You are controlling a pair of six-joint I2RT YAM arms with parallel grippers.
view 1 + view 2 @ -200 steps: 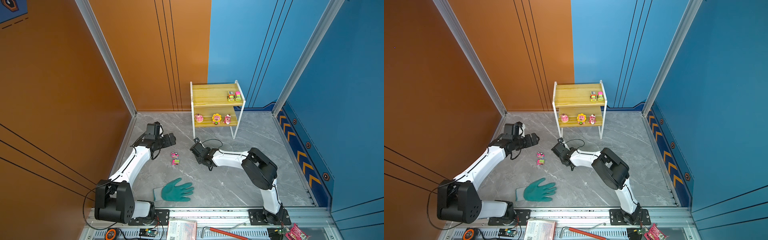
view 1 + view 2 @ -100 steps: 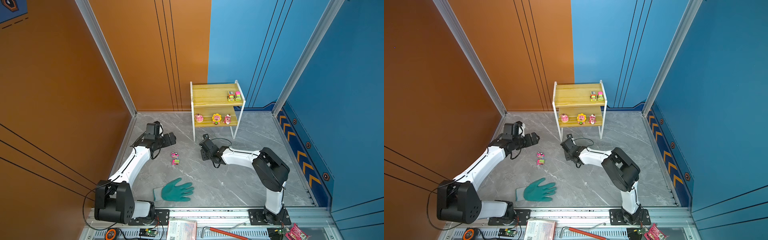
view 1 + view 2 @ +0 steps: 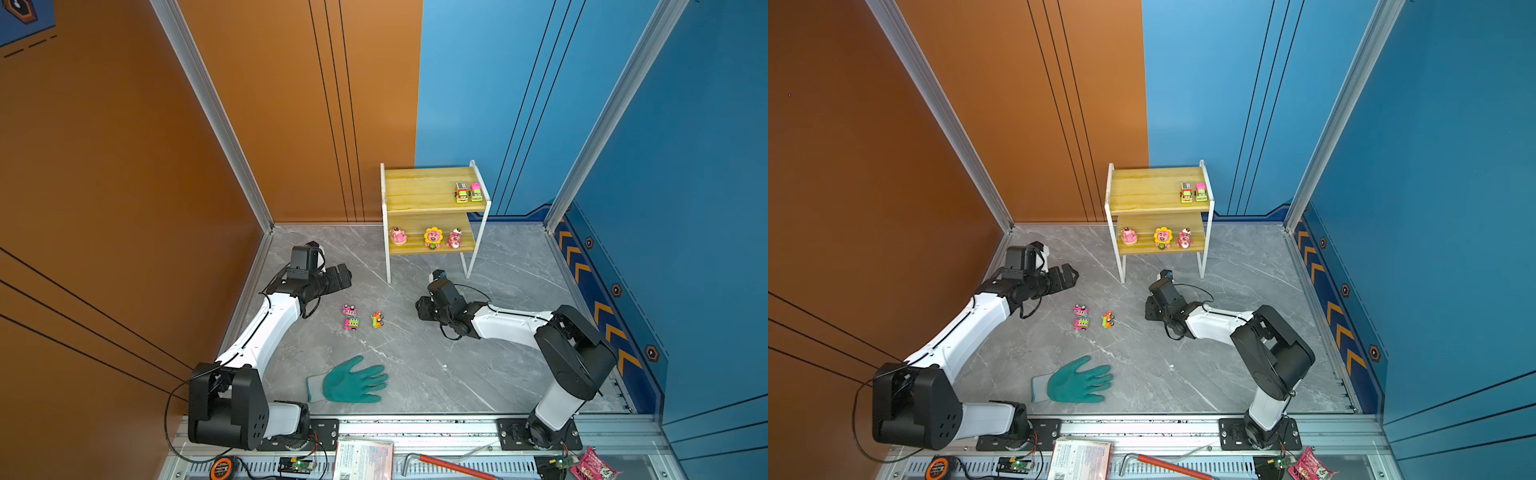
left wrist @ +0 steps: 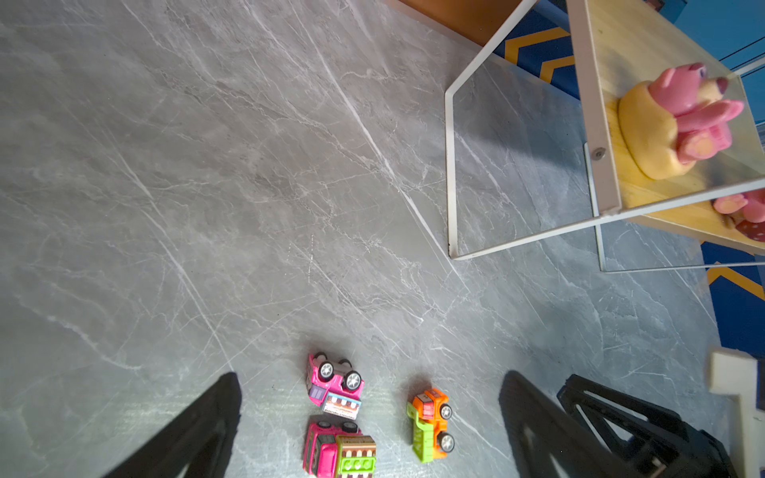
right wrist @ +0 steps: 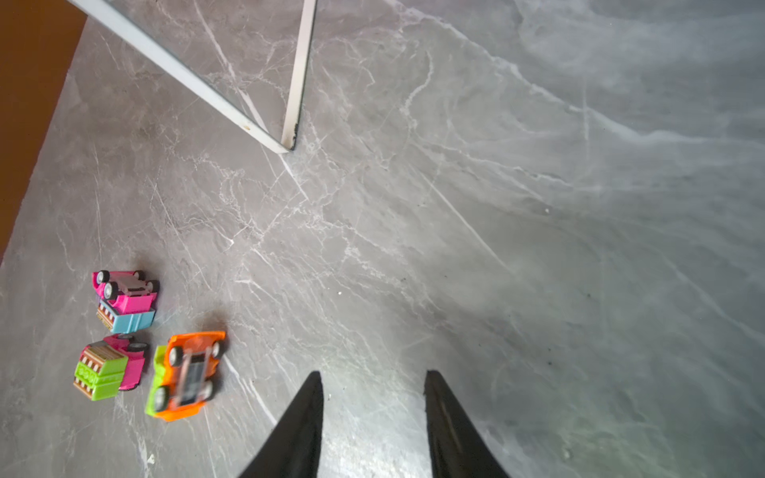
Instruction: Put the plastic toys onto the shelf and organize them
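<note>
Left gripper is wide apart, empty. Right gripper is released too (orange car lies near).

Orange-and-green car, teal glove (white-cuffed), grey white-veined floor
</note>
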